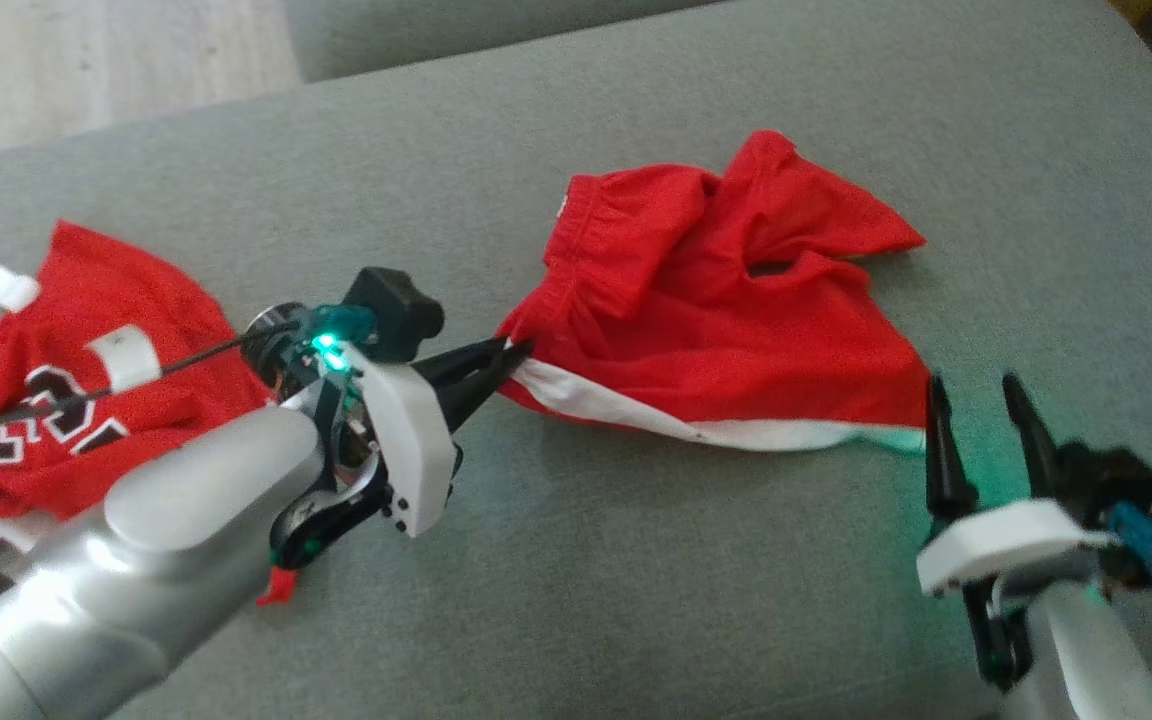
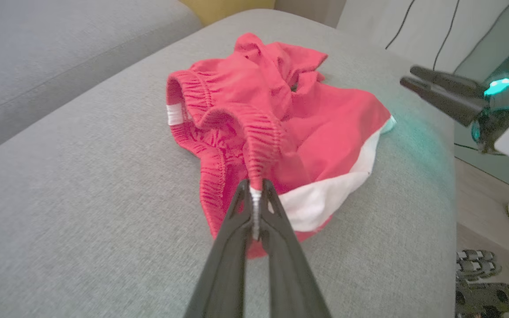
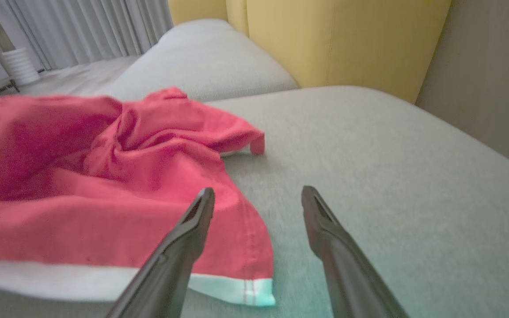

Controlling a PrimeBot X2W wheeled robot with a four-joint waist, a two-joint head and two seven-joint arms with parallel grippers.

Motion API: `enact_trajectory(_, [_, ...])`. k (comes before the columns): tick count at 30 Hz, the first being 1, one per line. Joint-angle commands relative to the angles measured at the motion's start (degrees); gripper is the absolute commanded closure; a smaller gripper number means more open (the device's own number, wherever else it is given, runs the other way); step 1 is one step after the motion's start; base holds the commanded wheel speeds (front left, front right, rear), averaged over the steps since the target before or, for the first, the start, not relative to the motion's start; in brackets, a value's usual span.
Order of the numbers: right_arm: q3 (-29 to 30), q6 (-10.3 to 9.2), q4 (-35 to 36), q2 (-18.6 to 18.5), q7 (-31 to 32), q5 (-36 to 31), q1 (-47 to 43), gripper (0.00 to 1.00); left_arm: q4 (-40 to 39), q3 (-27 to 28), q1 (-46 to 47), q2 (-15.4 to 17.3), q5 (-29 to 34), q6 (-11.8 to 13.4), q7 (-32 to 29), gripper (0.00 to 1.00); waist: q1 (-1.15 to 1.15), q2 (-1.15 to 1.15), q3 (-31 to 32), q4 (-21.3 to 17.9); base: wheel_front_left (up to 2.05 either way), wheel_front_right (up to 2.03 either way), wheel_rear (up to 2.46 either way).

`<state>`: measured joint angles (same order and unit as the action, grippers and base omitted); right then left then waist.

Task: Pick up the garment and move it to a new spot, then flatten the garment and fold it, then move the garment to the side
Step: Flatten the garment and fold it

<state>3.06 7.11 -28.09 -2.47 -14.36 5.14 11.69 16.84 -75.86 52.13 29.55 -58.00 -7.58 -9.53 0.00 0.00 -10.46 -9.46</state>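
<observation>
**Left gripper (image 1: 514,350) bites the waistband, right one waits wide at the hem**

Left gripper is clamped right down, and its wrist view shows the two dark fingers pinched together on a gathered fold of the elastic waistband (image 2: 259,128). That's a firm hold on the red shorts (image 1: 716,300), which lie crumpled on the grey sofa cushion (image 1: 636,600), out to the right of that gripper. The pinched end looks to be drawn up into a peak.

Now the line that matters. The shorts run left to right across the head view, from the pinched waistband at one end to the white-trimmed hem corner (image 3: 254,291) at the other. The near edge with its white band stretches between the two arms.

Over at the far end, the right gripper (image 1: 974,385) has its fingers spread wide with nothing between them. It sits just beside that hem corner and is clearly the nearer arm to it. From its own wrist view the corner lies low between the fingers, toward the left one. Contact with the cloth can't be called from here.

My read is that the pick-up is half made. One end is gripped, and the other needs the right fingers down and around that trim before any lift.

A red jersey (image 1: 86,380) lies well apart, off to the left.
</observation>
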Motion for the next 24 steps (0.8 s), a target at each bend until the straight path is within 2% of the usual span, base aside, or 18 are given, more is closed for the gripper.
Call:
enact_trajectory(1, [-0.52,0.37,-0.77,-0.41,-0.32,-0.59,-0.13,0.0,0.58,2.68,0.46,0.32,-0.33,0.09,2.95,1.0,0.0,0.0,1.3,1.57,0.0,0.0,0.0])
enact_trajectory(12, [-3.18,0.37,-6.77,-0.41,2.82,0.94,-1.98,0.0,8.06,3.79,-4.26,-4.08,0.39,0.55,14.43,1.0,0.0,0.0,3.55,2.97,0.0,0.0,0.0])
enact_trajectory(24, [-4.72,0.37,-8.26,-0.41,4.47,-0.38,-2.45,0.0,12.38,3.83,-5.4,-5.12,-0.71,0.28,17.1,1.0,0.0,0.0,4.68,1.65,0.0,0.0,0.0])
